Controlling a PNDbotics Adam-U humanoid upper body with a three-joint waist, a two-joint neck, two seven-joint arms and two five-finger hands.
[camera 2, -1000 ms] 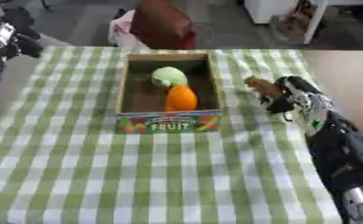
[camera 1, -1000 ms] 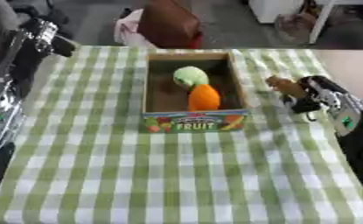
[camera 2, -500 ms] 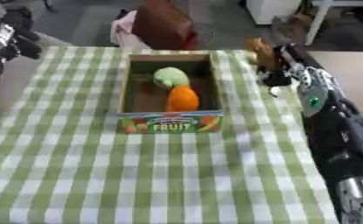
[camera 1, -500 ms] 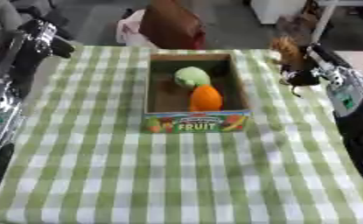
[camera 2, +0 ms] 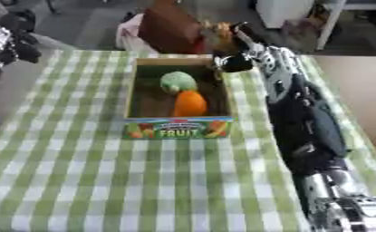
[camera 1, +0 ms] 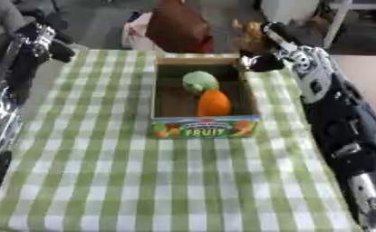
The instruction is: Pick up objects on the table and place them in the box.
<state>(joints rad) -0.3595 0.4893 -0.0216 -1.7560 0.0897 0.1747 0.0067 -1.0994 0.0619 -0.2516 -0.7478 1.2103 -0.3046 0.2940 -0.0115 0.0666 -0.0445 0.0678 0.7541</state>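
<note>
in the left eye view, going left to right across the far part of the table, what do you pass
left hand → box wall → green round item → orange item → right hand, holding a brownish object

The brownish thing in the right hand is too blurred to identify.

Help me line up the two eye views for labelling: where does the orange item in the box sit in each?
Left eye view: orange item right of centre, upper half, inside the box.
Right eye view: just left of centre, upper half.
Shared landmark: the green round item touching its far side.
</note>
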